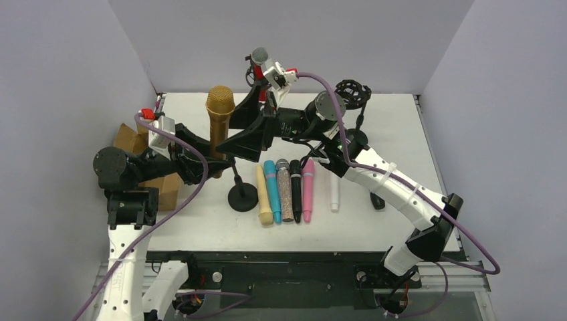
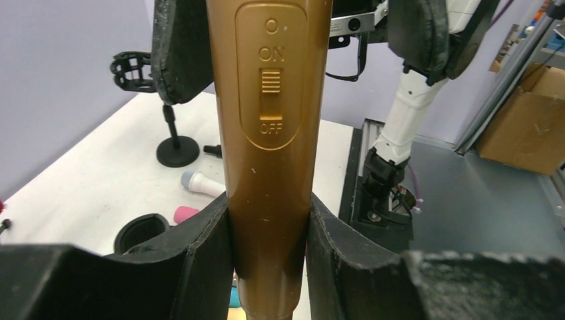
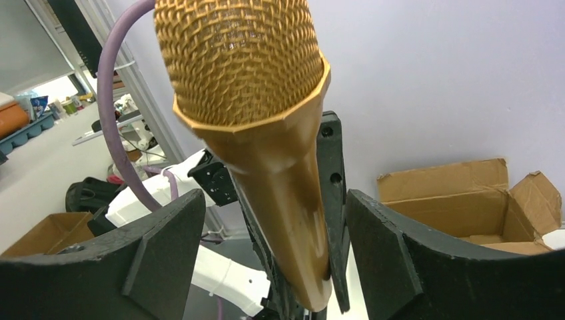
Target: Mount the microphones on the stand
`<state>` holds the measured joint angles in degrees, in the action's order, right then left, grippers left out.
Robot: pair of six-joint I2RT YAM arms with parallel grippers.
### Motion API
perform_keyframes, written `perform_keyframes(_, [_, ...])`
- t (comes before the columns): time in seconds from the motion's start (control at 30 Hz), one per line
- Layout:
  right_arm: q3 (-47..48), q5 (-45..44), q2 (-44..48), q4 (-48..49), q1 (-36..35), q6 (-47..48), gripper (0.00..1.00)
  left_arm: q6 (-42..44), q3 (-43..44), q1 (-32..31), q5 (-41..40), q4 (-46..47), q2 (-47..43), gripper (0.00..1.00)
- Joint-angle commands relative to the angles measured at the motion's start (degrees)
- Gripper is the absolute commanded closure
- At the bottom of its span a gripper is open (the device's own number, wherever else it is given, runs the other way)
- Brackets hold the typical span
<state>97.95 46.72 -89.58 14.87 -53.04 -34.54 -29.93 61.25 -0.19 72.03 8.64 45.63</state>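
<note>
— Six microphones [image 1: 295,190] are lying side by side on the table [image 1: 401,134]. And the grippers?
— Left gripper [image 2: 270,233] is clamping the gold microphone [image 1: 220,117], which is standing upright near the stand [image 1: 242,197]. Right gripper [image 3: 270,220] is flanking its neck, fingers spread and not touching.

Eight microphones [image 1: 220,107] (six lying side by side), two clearly visible stands [image 1: 242,197].
</note>
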Motion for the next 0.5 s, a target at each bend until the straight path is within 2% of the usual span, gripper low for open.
perform_keyframes(0.0, [2.58,-1.2,-0.71,1.55,-0.97,2.59,0.3,-1.05,1.12,-1.97,1.83,-0.43,0.44,1.0])
perform_keyframes(0.13, [2.67,-1.76,-1.17,1.76,-1.62,2.81,0.4,-0.31,1.56,-2.96,2.32,-2.14,1.25,1.0])
perform_keyframes(0.2, [2.56,-2.17,-1.16,1.14,-1.72,3.24,0.5,0.29,1.65,-3.2,2.4,-2.81,1.52,1.0])
perform_keyframes(0.27, [2.45,-3.03,-0.79,-0.51,-1.75,4.56,0.7,1.26,1.68,-3.24,2.36,-3.56,1.6,1.0])
perform_keyframes(0.3, [2.43,-3.47,-0.52,-2.3,-1.51,6.07,0.86,2.13,2.07,-3.24,1.98,-4.17,1.67,0.96])
perform_keyframes(0.33, [2.38,-4.55,0.02,-3.27,-1.35,6.86,0.93,3.67,2.4,-3.2,1.71,-6.47,1.99,0.86])
perform_keyframes(0.37, [2.28,-5.66,0.33,-4.9,-0.79,8.42,1.0,4.72,3.51,-3.18,1.54,-7.51,2.22,0.47])
perform_keyframes(0.43, [2.25,-7.51,1.41,-7.09,0.55,10.35,1.0,9.36,5.32,-2.92,1.38,-14.1,3.29,0.04])
perform_keyframes(0.47, [2.2,-8.22,2.32,-7.6,1.17,10.8,1.0,12.35,5.92,-2.5,1.02,-17.68,4.07,0.0])
